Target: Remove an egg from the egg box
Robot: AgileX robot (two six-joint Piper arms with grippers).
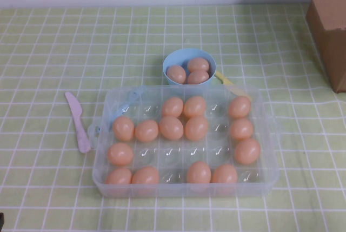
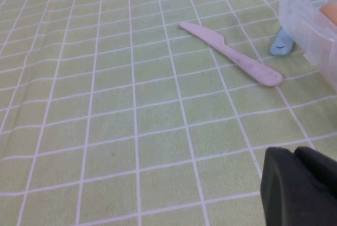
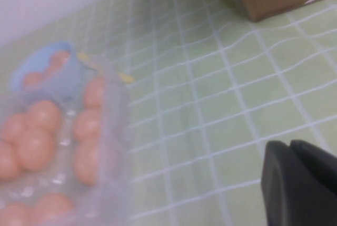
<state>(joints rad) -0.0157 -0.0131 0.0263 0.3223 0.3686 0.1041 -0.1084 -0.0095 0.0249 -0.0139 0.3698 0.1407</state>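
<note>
The big clear plastic egg box (image 1: 185,184) sits in the middle of the bench (image 1: 48,59), which has a green cloth with white squares on it. Many smooth peach-orange eggs sit in its round cups, and some cups have no egg. One peach-orange egg (image 1: 171,127) rests in a cup near the middle of the box, touching the egg beside it.

Just behind the box stands a small light-blue bowl (image 1: 172,60) with three more eggs inside. A pale pink plastic knife (image 1: 78,122) lies flat on the cloth, just left of the box. A brown cardboard box (image 1: 330,21) stands at the far right.

The left gripper (image 2: 300,186) hangs low over the cloth, near the knife, touching nothing. The right gripper (image 3: 301,183) hangs over the cloth on the right side of the egg box, touching nothing. Both grippers are closed.
</note>
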